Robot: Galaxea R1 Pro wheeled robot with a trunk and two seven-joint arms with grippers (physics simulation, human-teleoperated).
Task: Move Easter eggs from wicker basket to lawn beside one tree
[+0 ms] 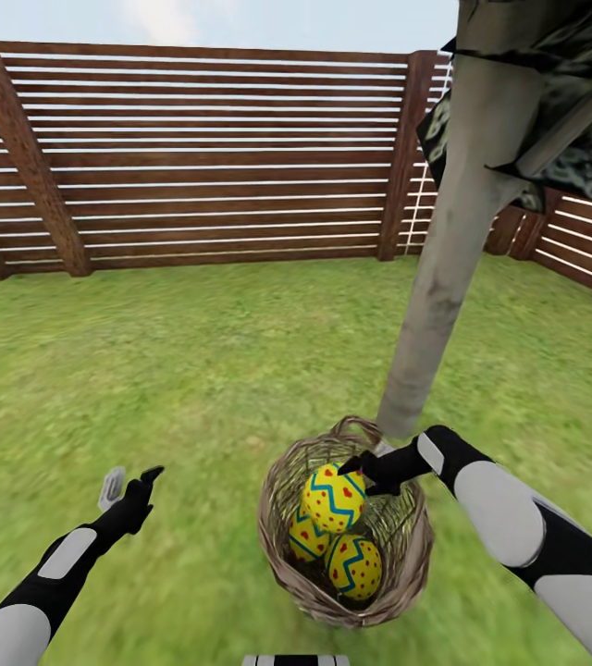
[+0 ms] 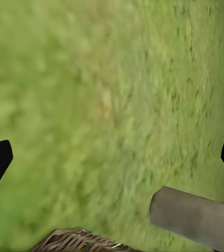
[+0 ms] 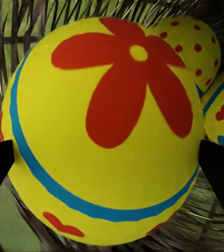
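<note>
- Top Easter egg [image 3: 104, 131] sits between the right gripper [image 1: 363, 467]'s spread fingers, inside the wicker basket [image 1: 407, 578]: first pick-up.
- Next: close, lift, set by the tree [image 1: 444, 268].
- Left gripper [image 1: 129, 486] is spread, empty.

pale sky [image 1: 240, 18] with perhaps a faint cloud beyond the slats

Head cam sitting up high, looking forward and down across the lawn [image 1: 176, 351] toward the fence [image 1: 203, 157], with the basket [image 1: 287, 564] and trunk [image 1: 444, 268] close in front. Left wrist cam hanging over grass, looking down at it, catching the basket rim [image 2: 80, 240] and trunk [image 2: 193, 218] at its edges, so sharing those with the head view. Right wrist cam pressing right up to the top egg [image 3: 106, 131] inside the basket, same egg [image 1: 333, 498] showing from the head cam.
</note>
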